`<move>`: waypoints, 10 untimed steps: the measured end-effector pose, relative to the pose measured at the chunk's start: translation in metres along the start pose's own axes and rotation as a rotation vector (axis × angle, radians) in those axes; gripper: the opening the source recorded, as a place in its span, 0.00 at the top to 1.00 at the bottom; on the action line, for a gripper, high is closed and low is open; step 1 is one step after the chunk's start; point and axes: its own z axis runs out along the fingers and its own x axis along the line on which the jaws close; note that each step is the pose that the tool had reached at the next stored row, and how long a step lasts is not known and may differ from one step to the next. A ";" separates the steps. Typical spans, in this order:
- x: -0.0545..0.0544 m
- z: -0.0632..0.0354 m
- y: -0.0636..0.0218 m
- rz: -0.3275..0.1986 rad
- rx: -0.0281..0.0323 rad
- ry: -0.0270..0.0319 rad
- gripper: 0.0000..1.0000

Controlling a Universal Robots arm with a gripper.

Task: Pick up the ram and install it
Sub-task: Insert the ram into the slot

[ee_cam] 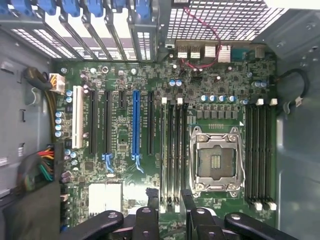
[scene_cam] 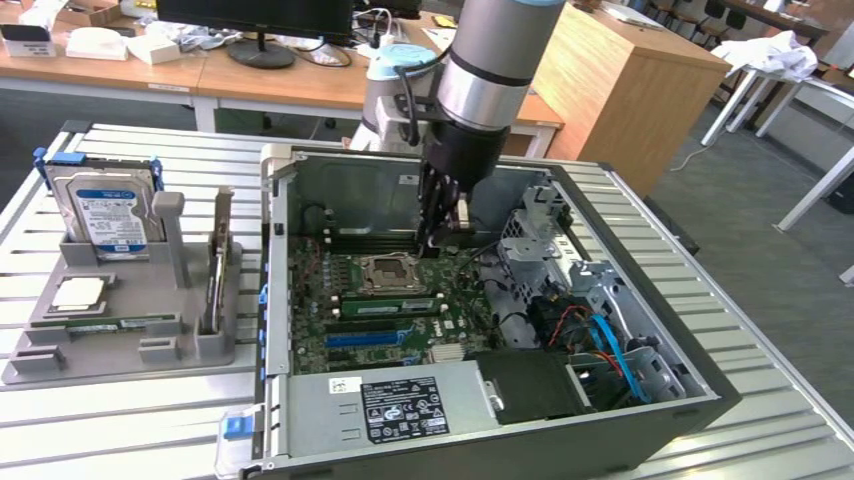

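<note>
Over the motherboard's memory slots (ee_cam: 175, 145) hangs the gripper (ee_cam: 170, 196), narrowly parted, empty; one ram (scene_cam: 387, 305) sits slotted, a second ram (scene_cam: 107, 322) lies in the tray (scene_cam: 200, 345) at the exterior view's left.

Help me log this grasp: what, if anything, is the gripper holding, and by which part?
Nothing. The gripper hangs over the memory slots beside the CPU socket.
</note>
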 end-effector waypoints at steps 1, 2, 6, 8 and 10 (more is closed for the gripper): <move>0.000 -0.0025 0.0001 0.000 0.0000 0.0000 0.69; 0.000 -0.0050 0.0001 0.000 0.0000 0.0000 0.69; 0.000 -0.0151 0.0004 0.000 0.0000 0.0000 0.69; -0.001 -0.0202 0.0006 0.000 0.0000 0.0000 0.69; -0.001 -0.0245 0.0007 0.000 0.0000 0.0000 0.69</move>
